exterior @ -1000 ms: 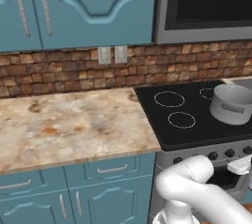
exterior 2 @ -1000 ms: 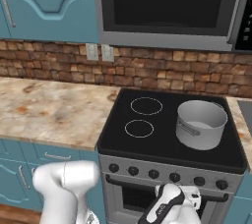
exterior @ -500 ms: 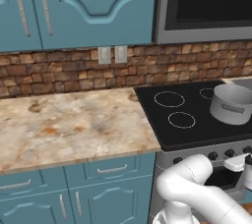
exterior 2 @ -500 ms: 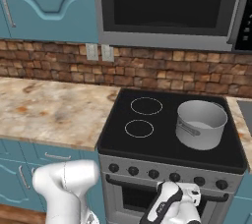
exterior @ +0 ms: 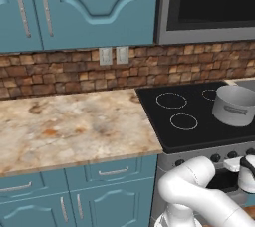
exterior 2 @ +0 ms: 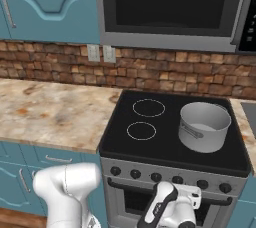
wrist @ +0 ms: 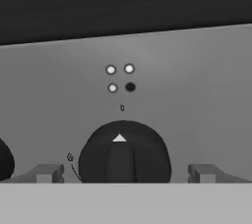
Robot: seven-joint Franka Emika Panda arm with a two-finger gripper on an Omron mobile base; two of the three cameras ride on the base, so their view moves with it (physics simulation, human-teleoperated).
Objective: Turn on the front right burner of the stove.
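Note:
The stove's black glass cooktop carries thin white rings, with a row of small black knobs on its grey front panel. In the hand view one black knob sits close ahead, its white pointer up at a "0" mark. Above it are four dots, the lower right one dark. My gripper is open, its fingertips standing either side of that knob without touching it. From the right base view my white hand hangs just before the panel's right part.
A grey metal pot stands on the stove's right side. A dark-windowed microwave hangs above. The marbled counter stretches left, with blue drawers below. Another knob shows at the hand view's left edge.
My hand has edged up and closer to the stove's front panel. Stove, pot and knobs stand as before.

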